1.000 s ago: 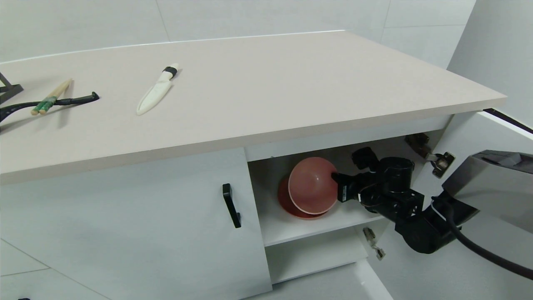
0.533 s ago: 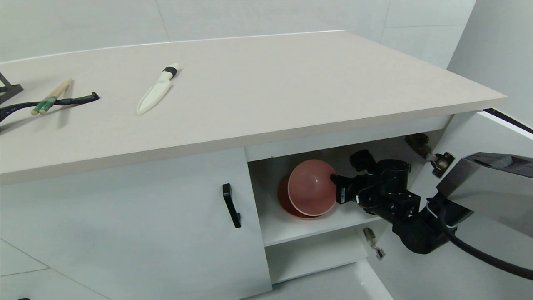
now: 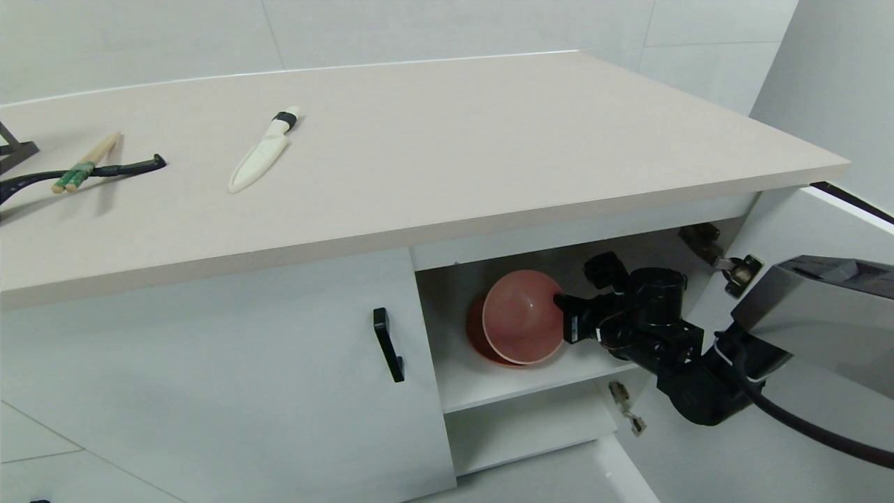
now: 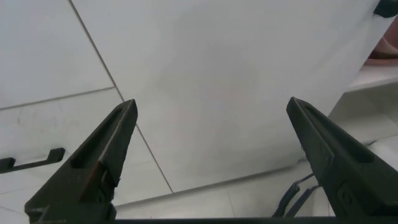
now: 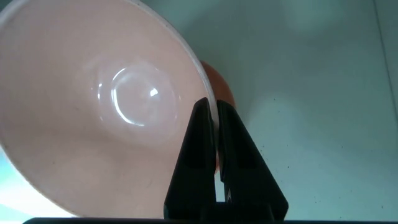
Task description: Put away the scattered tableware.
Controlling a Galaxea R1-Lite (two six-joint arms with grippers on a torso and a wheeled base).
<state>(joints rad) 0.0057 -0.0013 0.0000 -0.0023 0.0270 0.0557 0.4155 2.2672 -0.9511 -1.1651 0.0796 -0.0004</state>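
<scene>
cupboard work: the right pincer (image 3: 561, 307) reaches into the open right-hand compartment under the table (image 3: 489, 140). its fingers are closed narrow on the rim of a pink bowl (image 3: 522, 318). the right wrist view shows the two black fingers (image 5: 200, 134) clamped either side of the bowl's (image 5: 106, 106) thin edge. the bowl is tipped steeply on its side, above the upper shelf (image 3: 517, 381) and in front of a red plate (image 3: 476, 334) that lies on that shelf. whether bowl and plate touch cannot be told. a sliver of the plate (image 5: 222, 90) shows past the bowl's rim in the wrist view. the bowl sits close to the compartment's left wall, with open shelf to its right, where the arm enters. the underside of the table lies close above. the cupboard's right door (image 3: 824, 230) stands swung out, hinges (image 3: 740, 269) bare. the left door, with its black handle (image 3: 388, 344), is shut.

the left pincer (image 4: 210, 104) is spread wide, low down and facing the white cupboard front.

on the table, well back from the front edge, lie a pale knife (image 3: 264, 150), chopsticks (image 3: 84, 164) and a black utensil (image 3: 105, 170) crossing under them near the left edge.
</scene>
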